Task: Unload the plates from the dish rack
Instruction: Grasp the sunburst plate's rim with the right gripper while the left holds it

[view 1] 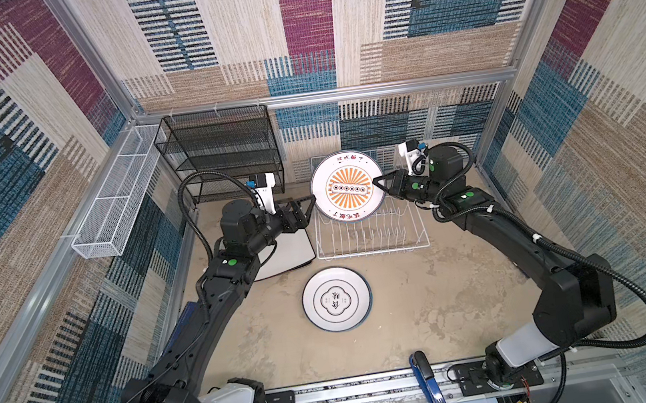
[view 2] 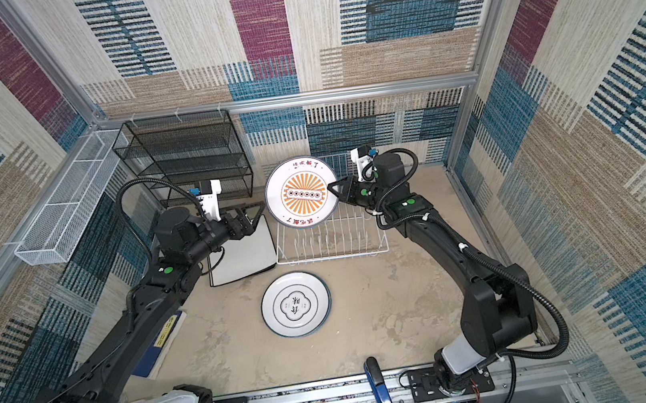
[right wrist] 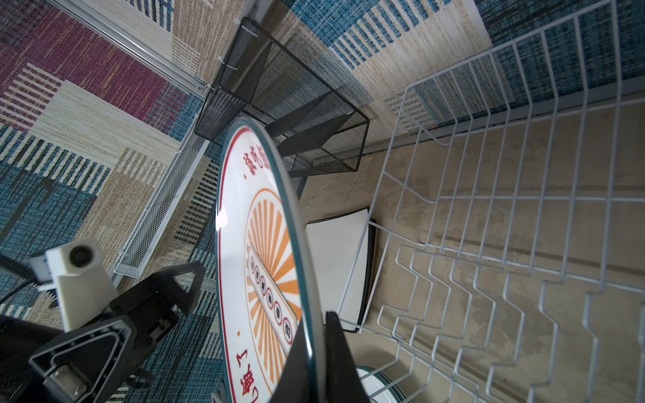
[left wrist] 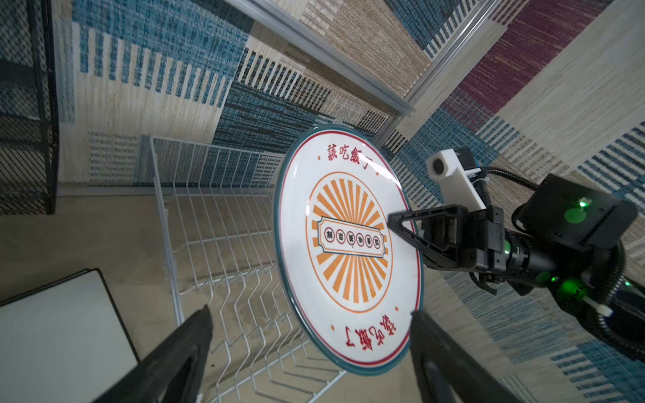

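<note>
Upright, the teal-rimmed orange-sunburst plate (view 1: 347,187) is pinched by the right claw (view 1: 377,182); left claw (view 1: 310,211) gapes empty.

Left arm (view 1: 187,340), right arm (view 1: 519,245): black, white base links (view 1: 228,402), ribbed conduit (view 1: 195,226), green dots (view 1: 232,262); left gripper (left wrist: 310,314) fingers (left wrist: 190,335) hollow triangles.

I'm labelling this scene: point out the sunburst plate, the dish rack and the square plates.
sunburst plate (view 1: 347,188): top view, centre of printed face.
dish rack (view 1: 373,251): top view, front rim wire.
square plates (view 2: 245,254): top view, topmost plate's white face.
</note>
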Motion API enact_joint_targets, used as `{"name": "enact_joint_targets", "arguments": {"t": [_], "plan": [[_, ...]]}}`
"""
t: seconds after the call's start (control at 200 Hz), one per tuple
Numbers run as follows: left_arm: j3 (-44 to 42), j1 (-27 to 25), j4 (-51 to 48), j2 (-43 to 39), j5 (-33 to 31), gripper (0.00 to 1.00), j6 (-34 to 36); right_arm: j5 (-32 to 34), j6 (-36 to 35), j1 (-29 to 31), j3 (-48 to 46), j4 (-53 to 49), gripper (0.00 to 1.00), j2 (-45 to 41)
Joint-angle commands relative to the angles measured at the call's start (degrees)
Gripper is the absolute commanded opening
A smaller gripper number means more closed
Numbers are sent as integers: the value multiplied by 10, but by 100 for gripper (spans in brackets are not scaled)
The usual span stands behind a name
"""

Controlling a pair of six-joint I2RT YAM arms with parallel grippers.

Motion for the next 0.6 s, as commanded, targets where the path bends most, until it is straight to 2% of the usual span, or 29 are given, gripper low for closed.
{"name": "enact_joint_targets", "arguments": {"t": [0.0, 0.21, 0.461, 0.591], "plan": [[14, 12, 72, 44, 129, 87, -117, -29, -7, 0, 5, 25, 0, 1], [49, 14, 65, 116, 200, 73, -145, -56, -20, 0, 14, 3, 0, 14], [60, 14, 13, 125, 185, 36, -129, -64, -29, 0, 15, -13, 0, 20], [61, 14, -5, 119, 183, 26, -121, -71, -28, 0, 14, -10, 0, 21]]}}
